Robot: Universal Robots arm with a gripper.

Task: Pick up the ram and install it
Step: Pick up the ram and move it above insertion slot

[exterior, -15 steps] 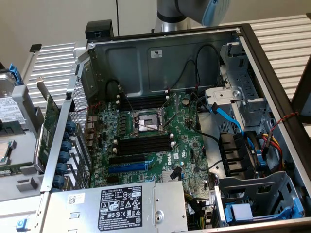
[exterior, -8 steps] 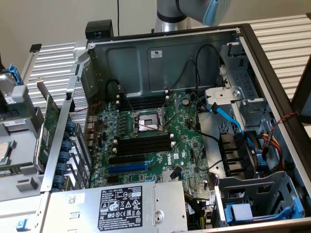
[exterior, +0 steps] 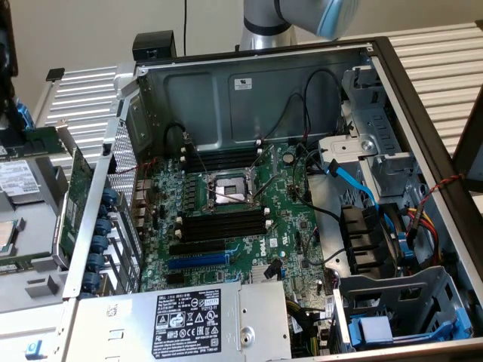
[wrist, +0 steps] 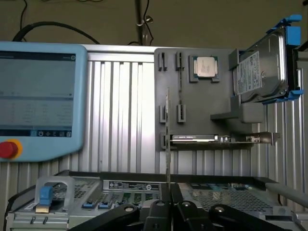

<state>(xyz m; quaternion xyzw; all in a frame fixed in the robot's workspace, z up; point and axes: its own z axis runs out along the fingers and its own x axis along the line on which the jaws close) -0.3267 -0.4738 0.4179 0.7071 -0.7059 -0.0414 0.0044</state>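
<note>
Gripper [wrist: 167, 204] is recorded as closed on the ram [wrist: 167, 139]. The stick is pinched across its 2 flat faces between the dark fingers [wrist: 153, 211] and is presented edge-on to the wrist camera, as a thin straight line reaching out from the fingertips. This grip is judged to be chosen so that the board is kept rigid and square to the tool, with the far long edge left free of the fingers.

Ram is held in the air, apart from everything else, in front of the grey fixture plate [wrist: 226, 96]. On that plate a processor [wrist: 206, 67], a hard drive [wrist: 262, 67] in a blue carrier and an expansion card [wrist: 216, 138] are kept in their own seats, judged to fix each pick position. A teach pendant [wrist: 41, 96] is noted beside the plate. The open computer case [wrist: 144, 185] lies near the gripper.

In the exterior view, 2 banks of black memory slots [exterior: 223, 224] on the motherboard [exterior: 294, 226] appear unfilled, so installation is judged not yet done. The arm [exterior: 302, 19] is seen beyond the case.
</note>
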